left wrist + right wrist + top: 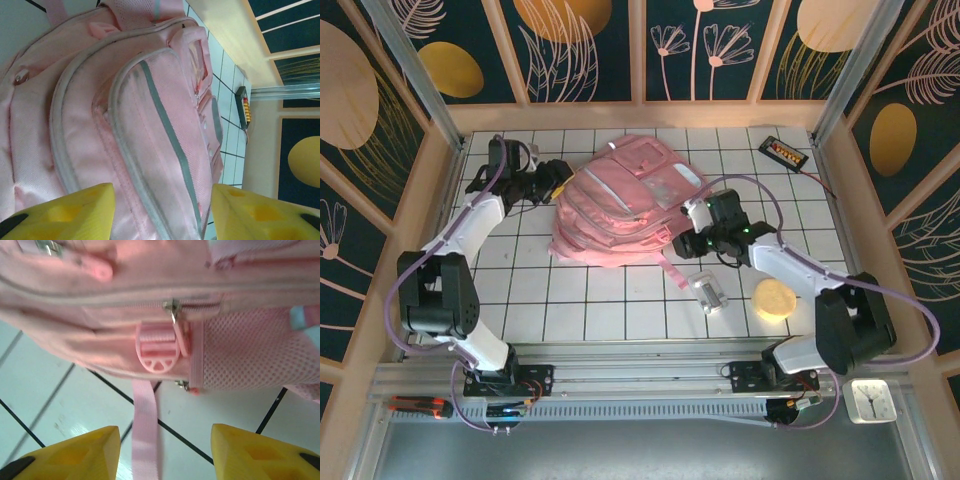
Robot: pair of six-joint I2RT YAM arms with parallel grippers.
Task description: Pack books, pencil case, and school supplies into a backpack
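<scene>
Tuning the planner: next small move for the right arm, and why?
Probably ease the right gripper forward onto the zip pull of the backpack: its jaws stand open and empty facing it, the zip there looks closed, and a silver clip-like piece and a flat yellowish pad lie outside it.

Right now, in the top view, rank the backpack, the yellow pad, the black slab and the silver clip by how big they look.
1. backpack
2. yellow pad
3. black slab and silver clip look too alike to rank.
</scene>
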